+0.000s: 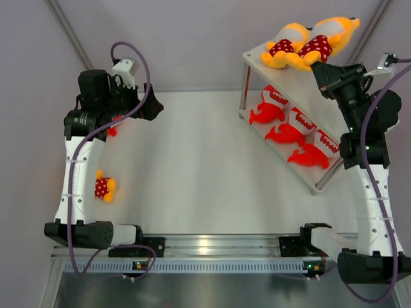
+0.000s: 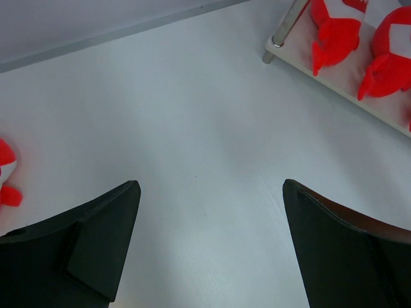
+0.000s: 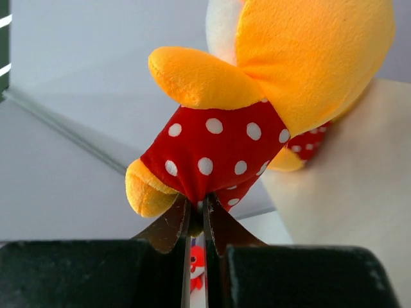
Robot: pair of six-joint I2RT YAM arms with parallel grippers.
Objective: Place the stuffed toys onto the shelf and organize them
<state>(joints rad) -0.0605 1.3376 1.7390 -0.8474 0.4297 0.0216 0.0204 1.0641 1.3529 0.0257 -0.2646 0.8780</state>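
Observation:
The pale two-tier shelf point(image 1: 257, 59) stands at the right. One yellow-orange figure lies on its top board, on the left; the other point(image 1: 331, 35), on the right, is in the air above it. My right gripper point(image 1: 323, 69) is shut on the right figure's red dotted shorts point(image 3: 218, 151), pinching the cloth between the fingertips point(image 3: 197, 202). Three red sharks point(image 1: 289, 131) lie in a row on the lower board. My left gripper point(image 1: 153, 102) is open and empty above the table point(image 2: 212, 186). A red shark point(image 1: 112, 131) peeks out under the left arm. Another yellow-orange figure point(image 1: 104, 188) lies beside that arm.
The shelf's grey metal leg point(image 2: 286, 25) and lower board edge point(image 2: 334, 80) show at the top right of the left wrist view, with two sharks point(image 2: 337, 32) on the board. The loose shark point(image 2: 5, 173) is at that view's left edge.

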